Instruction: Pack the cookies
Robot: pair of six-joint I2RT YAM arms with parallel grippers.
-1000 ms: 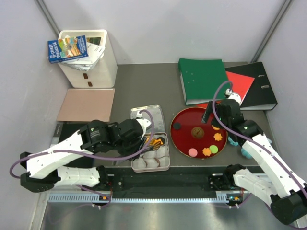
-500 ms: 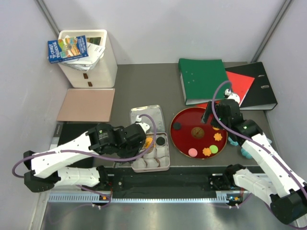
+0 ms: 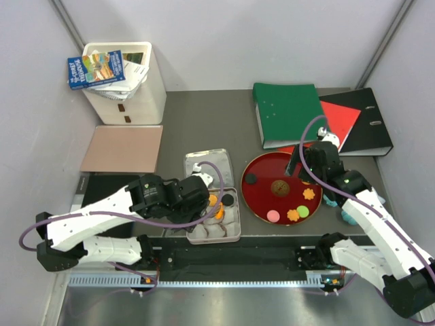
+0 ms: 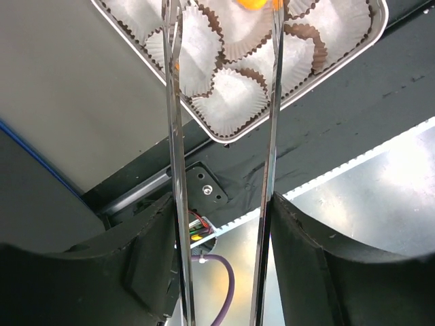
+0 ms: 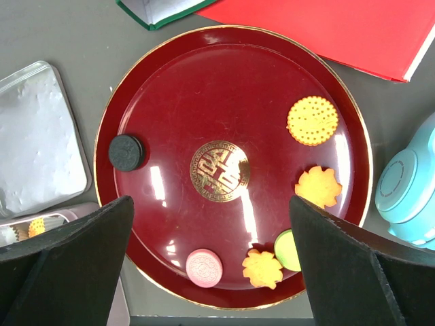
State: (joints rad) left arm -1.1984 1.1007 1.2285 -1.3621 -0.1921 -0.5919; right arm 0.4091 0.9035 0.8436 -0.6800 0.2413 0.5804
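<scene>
Though the book (image 3: 95, 69) is illegible, cookies (image 5: 312, 120) ring a gold emblem (image 5: 219, 170).

Left end effector (image 4: 223, 13) and right end effector (image 5: 211, 204) both gape.

Left fingers (image 4: 172, 102) parted, leaving orange cookie (image 3: 213, 200) in tin (image 3: 235, 235).

Under the right end effector (image 3: 294, 166), a black round cookie (image 5: 126, 152) lay flat to its left, and a dotted orange round (image 5: 312, 121) and an orange flower (image 5: 319, 187) to its right. A pink cookie (image 5: 204, 267), a second orange flower (image 5: 262, 267) and a green cookie (image 5: 289, 248) lay nearest. Two orange cookies (image 3: 213, 201) and another black cookie (image 3: 229, 200) lay by the tips of the left end effector (image 4: 223, 7).
</scene>
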